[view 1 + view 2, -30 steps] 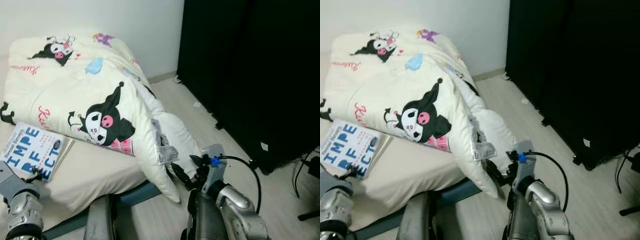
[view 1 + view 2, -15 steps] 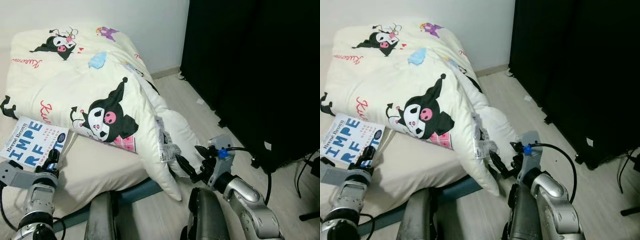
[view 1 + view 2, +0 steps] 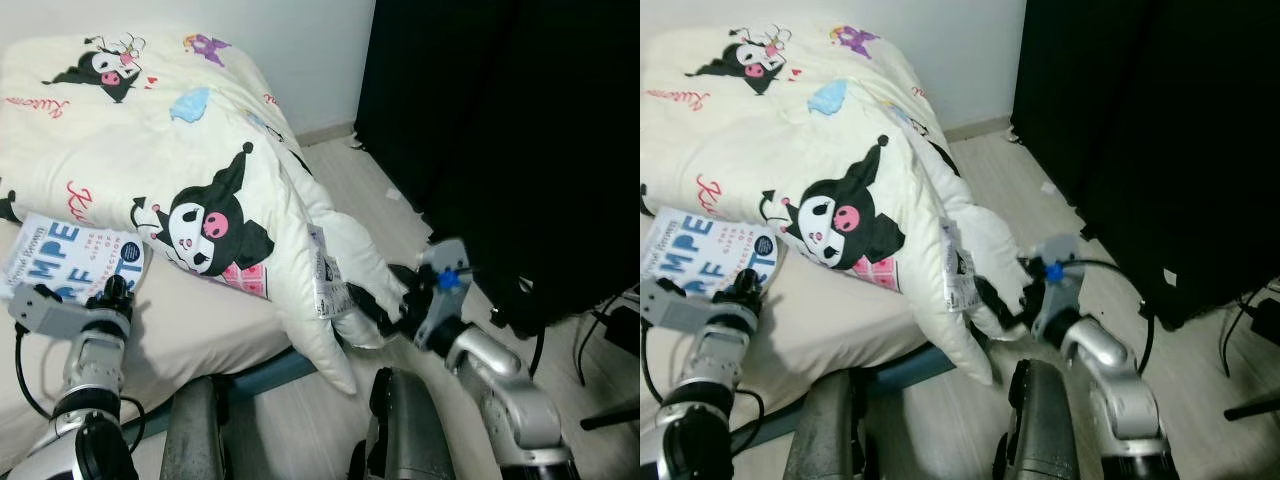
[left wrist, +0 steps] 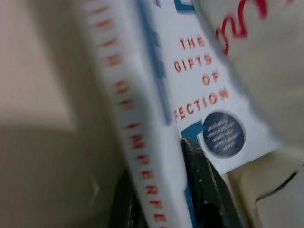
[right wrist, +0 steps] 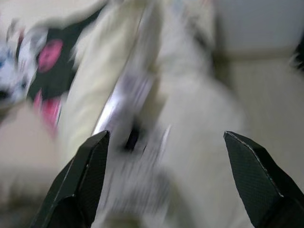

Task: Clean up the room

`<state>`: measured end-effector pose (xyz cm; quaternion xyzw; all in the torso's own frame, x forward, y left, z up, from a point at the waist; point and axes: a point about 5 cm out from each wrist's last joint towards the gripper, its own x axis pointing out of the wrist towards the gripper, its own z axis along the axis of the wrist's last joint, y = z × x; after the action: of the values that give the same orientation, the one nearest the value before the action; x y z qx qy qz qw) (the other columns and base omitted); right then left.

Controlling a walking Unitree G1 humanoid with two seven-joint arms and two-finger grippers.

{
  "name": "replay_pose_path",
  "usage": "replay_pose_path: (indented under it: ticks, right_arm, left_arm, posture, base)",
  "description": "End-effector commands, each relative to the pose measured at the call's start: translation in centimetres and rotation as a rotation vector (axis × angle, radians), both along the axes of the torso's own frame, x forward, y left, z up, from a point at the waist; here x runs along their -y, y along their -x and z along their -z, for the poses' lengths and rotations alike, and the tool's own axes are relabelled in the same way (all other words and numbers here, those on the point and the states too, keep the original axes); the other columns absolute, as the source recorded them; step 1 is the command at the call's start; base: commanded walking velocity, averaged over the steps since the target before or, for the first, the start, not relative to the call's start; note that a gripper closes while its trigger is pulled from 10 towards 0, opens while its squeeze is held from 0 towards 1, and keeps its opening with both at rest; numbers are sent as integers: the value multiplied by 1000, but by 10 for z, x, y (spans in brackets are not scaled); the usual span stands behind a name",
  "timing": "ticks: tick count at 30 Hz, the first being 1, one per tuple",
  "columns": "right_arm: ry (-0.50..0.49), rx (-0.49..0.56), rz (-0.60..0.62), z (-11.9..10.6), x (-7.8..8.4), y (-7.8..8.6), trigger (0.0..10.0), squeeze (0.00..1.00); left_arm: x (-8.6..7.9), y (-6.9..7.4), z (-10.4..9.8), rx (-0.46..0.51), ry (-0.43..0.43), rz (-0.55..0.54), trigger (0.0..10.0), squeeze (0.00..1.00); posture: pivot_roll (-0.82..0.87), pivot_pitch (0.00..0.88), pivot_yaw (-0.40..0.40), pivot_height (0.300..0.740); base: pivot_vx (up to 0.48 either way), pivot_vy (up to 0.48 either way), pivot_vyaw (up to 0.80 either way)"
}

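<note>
1 cream comforter (image 3: pixel 180 150) spills off the bed (image 3: pixel 200 340) toward the floor (image 3: pixel 350 170), black curtain (image 3: pixel 520 150) beside. 1 book (image 3: pixel 70 262) lies under its edge. Left gripper (image 4: pixel 164 190) straddles the book's spine; grip unclear. Right gripper (image 5: pixel 164 185), fingers spread wide, faces the drooping corner.

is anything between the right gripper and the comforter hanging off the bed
Nothing visible. The right gripper, fingers open, is right at the comforter where it droops toward the floor, with only open air between them.
</note>
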<state>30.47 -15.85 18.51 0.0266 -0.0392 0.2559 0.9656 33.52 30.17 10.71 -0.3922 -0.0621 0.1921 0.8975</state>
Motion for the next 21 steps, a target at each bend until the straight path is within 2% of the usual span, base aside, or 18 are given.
replay_pose_path:
  ticks: [1,2,3,4,6,7,8,9,10,11,13,15,16,17,18,19,20,21]
  right_arm:
    - [-97,35,80,-13,20,-6,10000,0]
    - [-97,35,80,-13,20,-6,10000,0]
    - [-153,59,123,-22,33,-12,10000,0]
    - [-199,73,156,-28,44,-17,10000,0]
    - [-199,73,156,-28,44,-17,10000,0]
    - [-252,89,193,-34,57,-23,10000,0]
    - [-338,104,232,-41,76,-34,10000,0]
    - [-338,104,232,-41,76,-34,10000,0]
    - [-382,109,223,-44,79,-39,10000,0]
    - [-407,110,212,-46,80,-41,10000,0]
    - [-407,110,212,-46,80,-41,10000,0]
    - [-431,108,164,-48,74,-47,10000,0]
    - [-421,102,120,-48,64,-51,10000,0]
    - [-421,102,120,-48,64,-51,10000,0]
    - [-409,96,61,-49,48,-56,10000,0]
    - [-409,96,61,-49,48,-56,10000,0]
    - [-397,93,-15,-52,29,-60,10000,0]
    - [-397,93,-15,-52,29,-60,10000,0]
  left_arm:
    - [-10,-5,-26,16,-150,-20,0,0]
    - [-10,-5,-26,16,-150,-20,0,0]
    - [-15,-7,-36,-20,-242,-41,0,0]
    - [-19,-7,-45,-17,-306,-65,0,0]
    - [-19,-7,-45,-17,-306,-65,0,0]
    - [-28,-6,-57,-56,-419,-104,0,0]
    - [-45,0,-82,-111,-634,-193,0,0]
    - [-45,0,-82,-111,-634,-193,0,0]
    - [-53,4,-95,-133,-718,-248,0,0]
    - [-58,6,-103,-142,-760,-280,0,0]
    - [-58,6,-103,-142,-760,-280,0,0]
    - [-64,11,-119,-128,-826,-332,0,0]
    - [-67,13,-129,-133,-875,-364,0,0]
    - [-67,13,-129,-133,-875,-364,0,0]
    - [-70,17,-138,-146,-914,-403,0,0]
    - [-70,17,-138,-146,-914,-403,0,0]
    - [-74,20,-147,-161,-945,-446,0,0]
    - [-74,20,-147,-161,-945,-446,0,0]
  posture:
    - [-12,347,-34,542]
    - [-12,347,-34,542]
    - [-1,346,-31,542]
    - [-1,346,-31,542]
    - [-1,346,-31,542]
    - [16,345,-26,542]
    - [41,342,-22,542]
    - [41,342,-22,542]
    - [52,343,-22,542]
    - [52,343,-22,542]
    - [52,343,-22,542]
    - [68,339,-22,542]
    - [81,334,-18,542]
    - [81,334,-18,542]
    - [82,324,-18,542]
    - [82,324,-18,542]
    - [80,318,-16,542]
    - [80,318,-16,542]
  base:
    - [0,0,0]
    - [0,0,0]
    - [0,0,0]
    - [0,0,0]
    - [0,0,0]
    - [0,0,0]
    - [0,0,0]
    - [0,0,0]
    - [0,0,0]
    - [0,0,0]
    - [0,0,0]
    - [0,0,0]
    - [0,0,0]
    - [0,0,0]
    - [0,0,0]
    - [0,0,0]
    - [0,0,0]
    - [0,0,0]
